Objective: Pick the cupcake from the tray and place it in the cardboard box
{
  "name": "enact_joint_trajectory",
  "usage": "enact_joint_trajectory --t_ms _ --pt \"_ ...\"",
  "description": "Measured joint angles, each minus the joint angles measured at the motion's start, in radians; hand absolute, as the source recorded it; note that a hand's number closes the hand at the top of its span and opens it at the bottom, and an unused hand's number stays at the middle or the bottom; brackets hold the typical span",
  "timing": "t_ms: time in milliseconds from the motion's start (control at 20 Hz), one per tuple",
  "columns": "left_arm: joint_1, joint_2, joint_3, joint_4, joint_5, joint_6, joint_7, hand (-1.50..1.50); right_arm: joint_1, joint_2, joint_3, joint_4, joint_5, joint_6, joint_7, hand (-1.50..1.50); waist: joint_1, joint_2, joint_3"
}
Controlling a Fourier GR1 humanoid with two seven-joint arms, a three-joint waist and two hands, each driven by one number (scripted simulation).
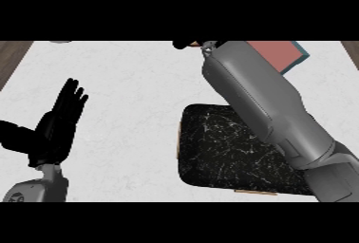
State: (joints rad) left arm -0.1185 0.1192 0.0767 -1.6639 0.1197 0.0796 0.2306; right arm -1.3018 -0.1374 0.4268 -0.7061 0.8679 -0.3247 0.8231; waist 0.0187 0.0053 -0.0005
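You can barely see the cupcake; your right hand [188,44] is mostly cut off past the black tray [231,152], fingers unreadable, while the left hand [57,124] rests open.

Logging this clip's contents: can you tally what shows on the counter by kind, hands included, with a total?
Black marbled tray: 1
Pink-topped box with teal edge, partly hidden by the right forearm: 1
Hands: 2, the left hand open with fingers up, the right hand mostly out of view at the top edge
Cupcake: 1, barely visible
Total: 5
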Motion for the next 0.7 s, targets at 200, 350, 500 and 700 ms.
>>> enact_joint_trajectory --t_ms 200,350,500,700 --pt "0.004 -0.014 -0.014 -0.016 -0.014 0.014 0.006 0.00 0.001 -0.034 -0.043 0.110 -0.001 -0.011 -0.109 1.50 0.004 0.002 0.000" --pt "-0.006 -0.004 -0.002 0.000 -0.004 0.000 -0.009 0.00 0.009 -0.042 -0.040 0.201 0.008 0.036 -0.159 1.50 0.011 0.006 0.000" --pt "-0.007 -0.008 -0.008 0.005 -0.012 0.002 -0.014 0.00 0.020 -0.056 -0.046 0.289 -0.006 0.147 -0.182 -1.50 0.016 0.009 0.000" --pt "-0.012 -0.012 -0.015 0.000 -0.013 0.003 -0.007 0.00 0.022 -0.066 -0.090 0.383 -0.042 0.218 -0.240 -1.50 0.022 0.011 0.000"
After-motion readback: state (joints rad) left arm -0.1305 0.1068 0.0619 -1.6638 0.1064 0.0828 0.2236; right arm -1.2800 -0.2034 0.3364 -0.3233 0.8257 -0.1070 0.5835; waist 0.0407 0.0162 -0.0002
